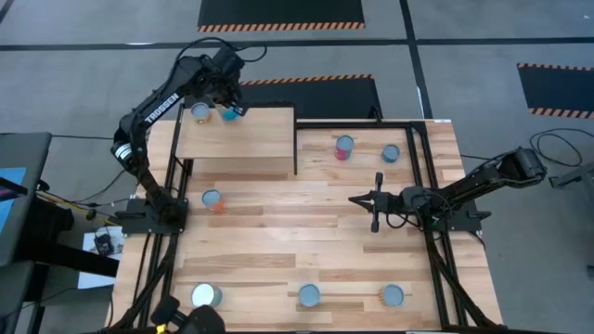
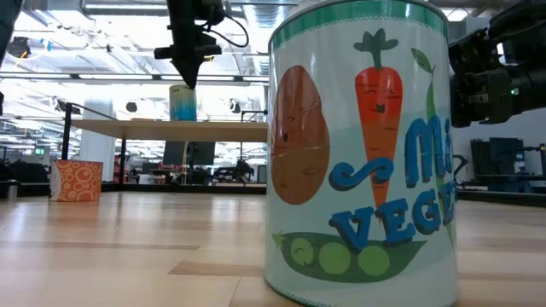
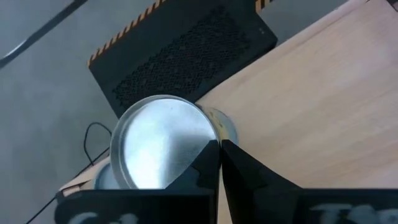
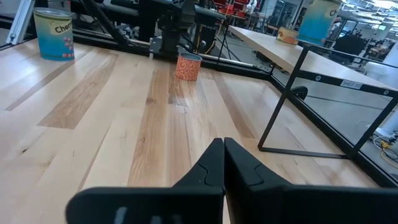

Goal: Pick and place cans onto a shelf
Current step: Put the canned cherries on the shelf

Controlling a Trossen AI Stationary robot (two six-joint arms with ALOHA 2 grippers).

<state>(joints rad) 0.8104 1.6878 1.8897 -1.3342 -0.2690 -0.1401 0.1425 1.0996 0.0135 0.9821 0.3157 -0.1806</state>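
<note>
While the high view hides its fingers, the left claw (image 3: 220,149) shows pinched together beside a can (image 3: 163,142).

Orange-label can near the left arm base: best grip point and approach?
Judging by pose: the orange-label can stands upright on the tabletop, apart from other cans. Likely come straight down, fingers either side of its round wall just below the top rim. The shelf edge sits behind it, so top-down avoids that.
</note>
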